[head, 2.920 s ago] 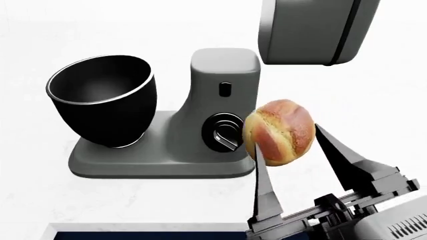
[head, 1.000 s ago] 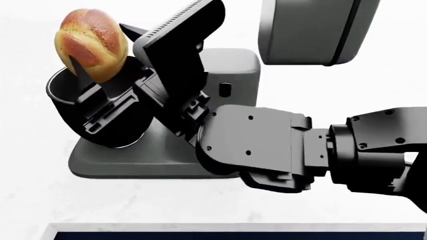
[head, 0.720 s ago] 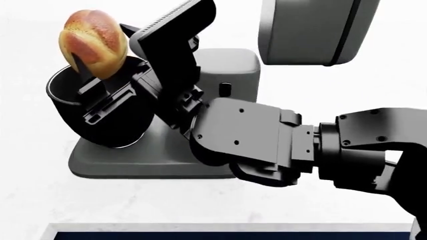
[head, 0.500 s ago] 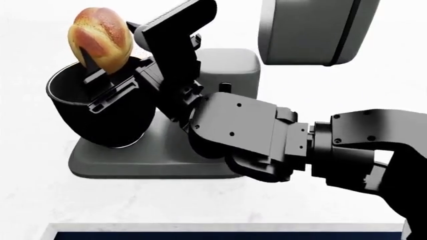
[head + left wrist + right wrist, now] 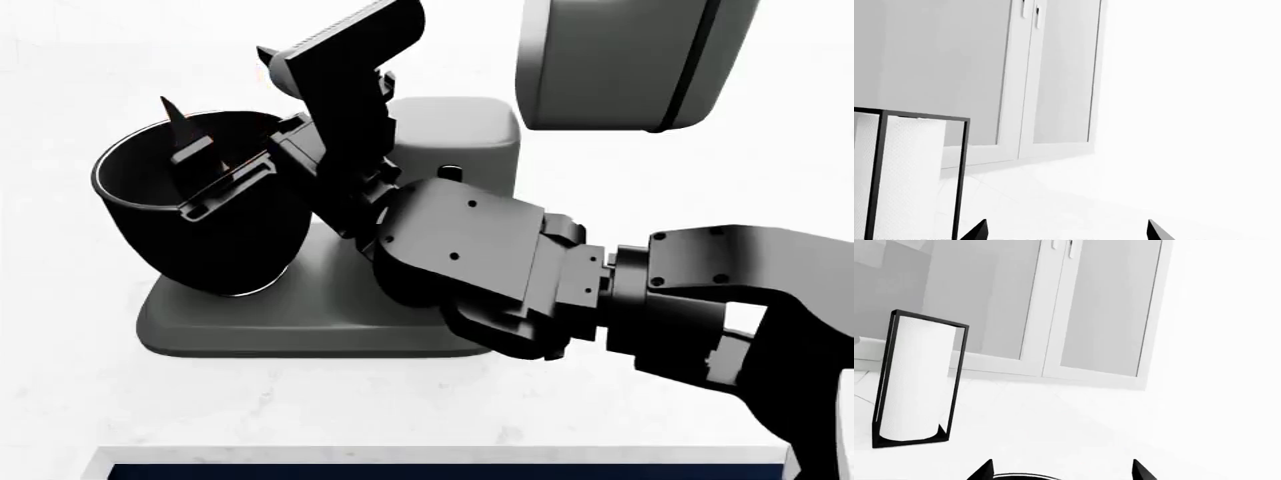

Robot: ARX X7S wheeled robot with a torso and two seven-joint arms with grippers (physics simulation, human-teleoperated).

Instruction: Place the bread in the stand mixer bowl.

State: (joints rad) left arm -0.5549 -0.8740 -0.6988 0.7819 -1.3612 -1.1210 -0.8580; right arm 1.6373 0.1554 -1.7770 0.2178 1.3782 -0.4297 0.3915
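Observation:
The stand mixer bowl [image 5: 147,215], glossy black with a thin silvery rim, sits on the mixer's base at the left of the head view. My right gripper [image 5: 216,78] hangs over the bowl's mouth, open, with nothing between its fingers. In the right wrist view the right gripper [image 5: 1062,471] shows two spread tips with an arc of the bowl rim [image 5: 1021,475] between them. The bread shows in no view; the arm and fingers cover much of the bowl's inside. My left gripper [image 5: 1065,231] is open and empty, seen only in its own wrist view.
The grey mixer body [image 5: 454,130] with its flat base [image 5: 267,330] stands behind my right arm, and the tilted mixer head [image 5: 627,60] hangs at upper right. A paper towel holder [image 5: 917,382] stands on the counter before white cabinet doors [image 5: 1101,310]. The counter's front edge [image 5: 441,458] runs along the bottom.
Half a second ago the right gripper held the bread above the bowl. Now the bread is gone from the fingers, and the arm has shifted a little left.

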